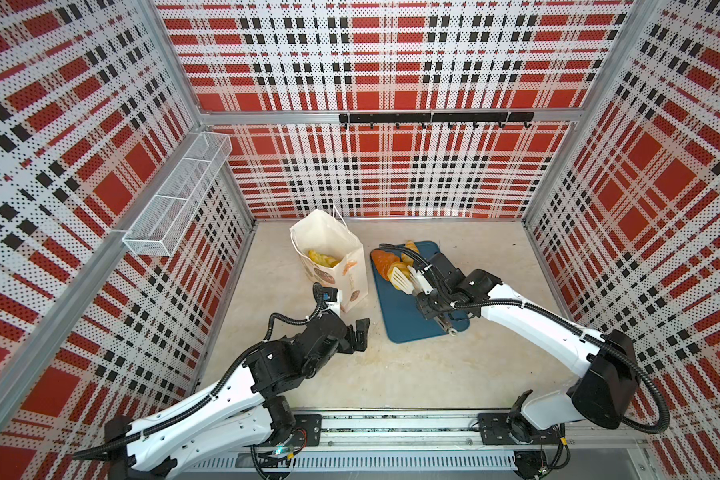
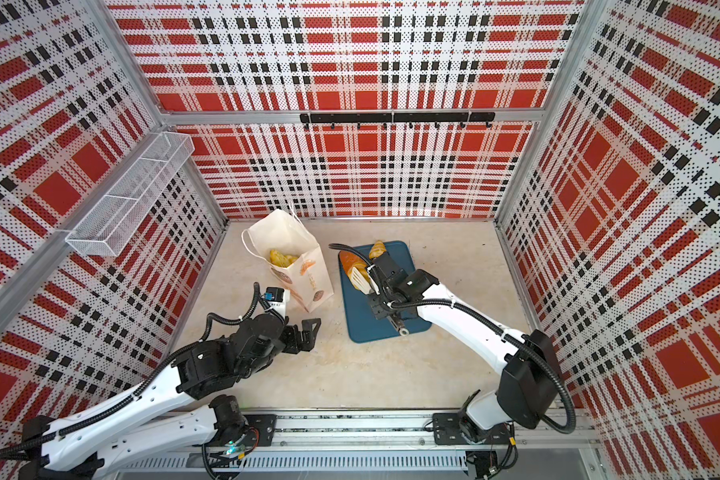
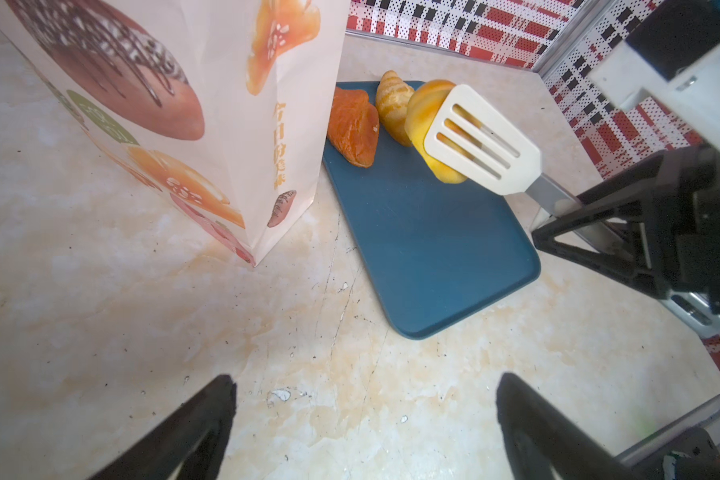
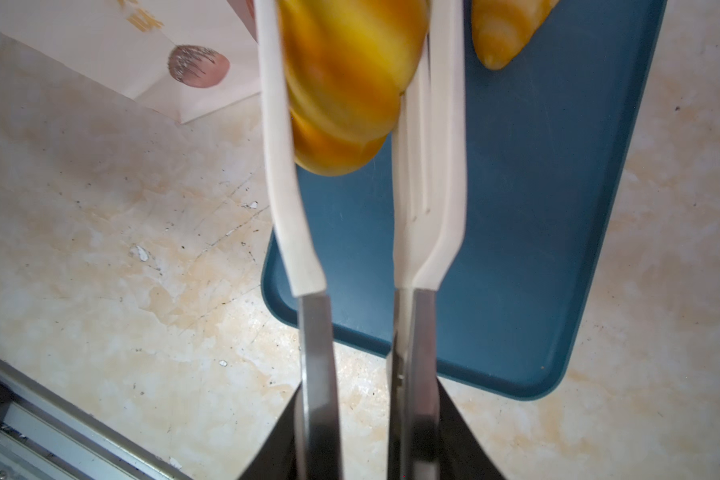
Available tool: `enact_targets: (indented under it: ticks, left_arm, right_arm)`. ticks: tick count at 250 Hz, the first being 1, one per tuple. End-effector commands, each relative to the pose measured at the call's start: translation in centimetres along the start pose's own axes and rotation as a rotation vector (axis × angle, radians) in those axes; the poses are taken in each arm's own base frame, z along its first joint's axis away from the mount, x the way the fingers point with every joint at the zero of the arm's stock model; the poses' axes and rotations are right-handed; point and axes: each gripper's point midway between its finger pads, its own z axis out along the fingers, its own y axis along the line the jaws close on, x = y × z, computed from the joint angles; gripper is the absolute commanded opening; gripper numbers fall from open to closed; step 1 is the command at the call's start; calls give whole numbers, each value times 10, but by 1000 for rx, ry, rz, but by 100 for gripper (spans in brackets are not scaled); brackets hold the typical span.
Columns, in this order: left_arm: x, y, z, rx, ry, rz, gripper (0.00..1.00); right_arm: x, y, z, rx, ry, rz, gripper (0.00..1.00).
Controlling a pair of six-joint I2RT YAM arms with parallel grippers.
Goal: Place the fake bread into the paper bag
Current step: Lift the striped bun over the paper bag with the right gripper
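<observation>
Right gripper (image 4: 368, 415) squeezes cream slotted tongs (image 3: 512, 166), blades clamped on a golden croissant (image 3: 422, 116) lifted clear above blue tray (image 3: 433, 249). Paper bag (image 1: 329, 239) stands beside the tray, mouth open. Risk: the glossy croissant slips from the smooth blades in transit, or the tongs clip the bag rim and tip it.

place: robot lab test cell
walls: red plaid perforated panels (image 1: 391, 62) in aluminium frame (image 1: 267, 117)
base: two arms (image 1: 537, 316) bolted to a rail (image 1: 391, 430)

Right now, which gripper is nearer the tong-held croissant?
Right: the right gripper holds the tongs pinching the croissant over the tray; the left gripper is open beside the paper bag.
</observation>
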Motion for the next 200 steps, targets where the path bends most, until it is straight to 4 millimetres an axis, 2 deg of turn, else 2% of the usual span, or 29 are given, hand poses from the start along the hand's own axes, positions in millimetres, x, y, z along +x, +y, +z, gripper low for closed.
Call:
enact_targets:
  ticks: [1,79,159,200]
  left_arm:
    - [-24,-3,-13,9,-77,-11,99]
    - [-39,2,-23,-4,-111,4,99]
    - [-55,17,-34,-44,-141,10,99]
    - [-59,26,-38,-64,-144,1,100]
  right_arm:
    - [-39,14,-32,-53,-158,-3,39]
    - [-69,36,-63,-122,-256,-32,39]
    - [-98,49,-96,-150,-351,-63,39]
    - [-113,59,-105,-169,-385,-88,39]
